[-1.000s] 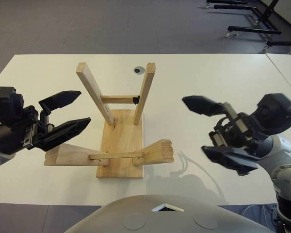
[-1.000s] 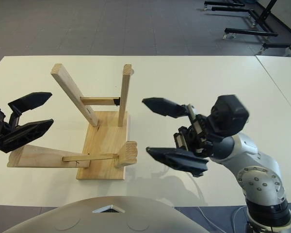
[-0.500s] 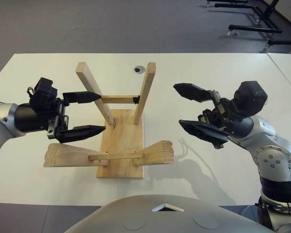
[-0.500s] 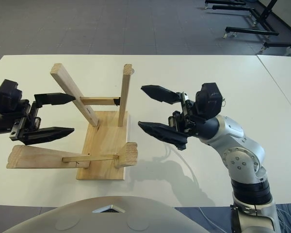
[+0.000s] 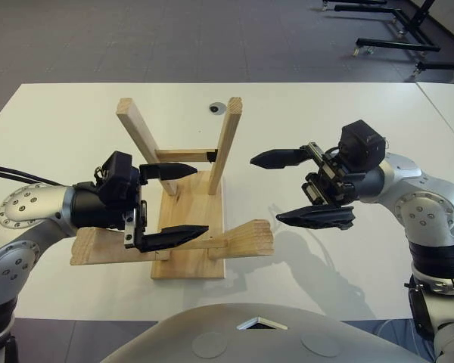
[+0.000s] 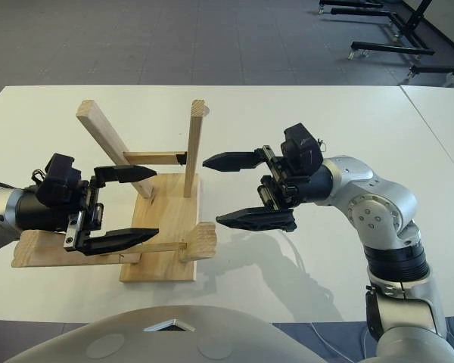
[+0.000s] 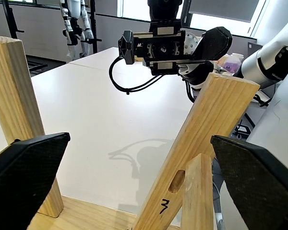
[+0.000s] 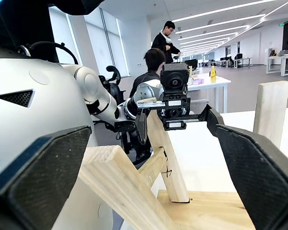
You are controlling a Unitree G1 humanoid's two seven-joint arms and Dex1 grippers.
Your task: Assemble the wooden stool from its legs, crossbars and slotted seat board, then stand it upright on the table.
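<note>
**Both grippers are hanging open beside a half-built stool**

On the left, the left gripper [image 5: 201, 198] is hanging low over the table [image 5: 348, 128] with its fingers spread wide. One finger is up by the far frame and the other is down over the near one, and it is pinching nothing. That wide spread is probably leaving room to take a leg between the fingers.

Under it, the near frame is standing up from the near end of the seat board [image 5: 188, 261]. Its left leg [image 5: 98, 246] is standing on the board, its right leg [image 5: 246, 238] is sticking out past the board's other edge, and a thin lower crossbar [image 5: 216, 241] is joining the two. Its legs are sitting in the board, so I judge it is already raised and seated.

The board itself is lying flat in the middle of the table, likely so legs can be pushed in from above. At its far end the second frame is standing: a leaning leg [image 5: 140, 140], an upper crossbar [image 5: 183, 155] and a straight leg [image 5: 229, 140]. The lean suggests that side is not fully home.

On the right, the right gripper [image 5: 265, 190] is hanging empty with its fingers spread. It is pointing at the straight leg, near it but apart, seemingly placed to steady that frame.
</note>
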